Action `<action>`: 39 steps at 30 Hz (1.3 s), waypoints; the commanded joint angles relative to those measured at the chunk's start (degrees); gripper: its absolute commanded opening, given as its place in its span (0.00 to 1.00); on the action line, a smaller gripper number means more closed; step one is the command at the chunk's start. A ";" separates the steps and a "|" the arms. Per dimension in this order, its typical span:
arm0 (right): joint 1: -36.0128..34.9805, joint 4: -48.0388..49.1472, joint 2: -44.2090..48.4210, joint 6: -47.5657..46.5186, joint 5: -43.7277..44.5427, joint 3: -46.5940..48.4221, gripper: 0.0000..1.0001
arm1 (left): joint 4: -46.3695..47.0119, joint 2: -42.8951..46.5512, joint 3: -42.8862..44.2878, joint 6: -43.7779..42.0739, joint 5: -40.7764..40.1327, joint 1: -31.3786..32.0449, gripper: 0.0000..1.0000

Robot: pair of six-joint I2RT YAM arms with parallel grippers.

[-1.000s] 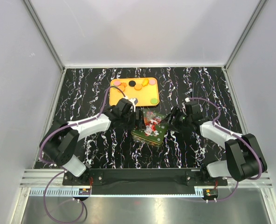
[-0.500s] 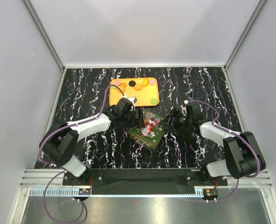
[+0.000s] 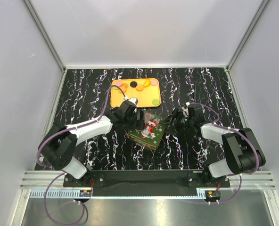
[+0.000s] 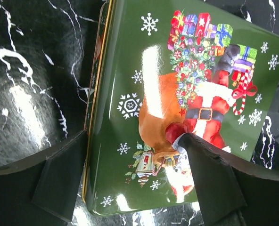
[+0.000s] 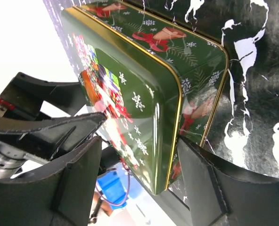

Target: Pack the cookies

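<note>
The cookies (image 3: 139,86) are small orange, black, pink and green discs lying on an orange tray (image 3: 130,100) at the back. A closed green Christmas tin (image 3: 147,130) with a Santa lid sits at the table's centre. It also shows in the left wrist view (image 4: 130,70) and the right wrist view (image 5: 144,61). My left gripper (image 3: 138,120) (image 4: 132,141) is open at the tin's left edge, one finger beside the wall and one over the lid. My right gripper (image 3: 170,123) (image 5: 139,141) is open and straddles the tin's right corner.
The black marbled table (image 3: 83,89) is enclosed by grey walls on three sides. The tray lies just behind the left gripper. The arm bases stand along the near edge.
The tin has shifted slightly to the left and nearer. Both grippers have moved with it and stay at its edges.
</note>
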State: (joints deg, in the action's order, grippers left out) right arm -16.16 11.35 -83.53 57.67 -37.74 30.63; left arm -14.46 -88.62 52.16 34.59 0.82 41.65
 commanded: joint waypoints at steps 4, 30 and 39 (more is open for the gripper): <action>-1.59 -9.94 5.29 -9.58 6.44 5.40 0.76 | -2.23 2.05 2.85 -0.57 4.98 3.53 0.75; -6.51 -21.62 23.49 -8.35 5.03 -6.99 0.87 | 4.44 1.43 -2.15 6.63 5.25 3.44 0.82; -7.74 -18.31 24.02 -3.71 -0.23 -8.92 0.88 | 6.02 1.70 -3.47 7.69 4.98 3.53 0.79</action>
State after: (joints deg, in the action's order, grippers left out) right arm -22.81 -9.43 -60.60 51.13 -35.09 22.48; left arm -11.49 -87.96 49.76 41.47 5.65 44.71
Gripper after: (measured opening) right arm 0.874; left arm 0.798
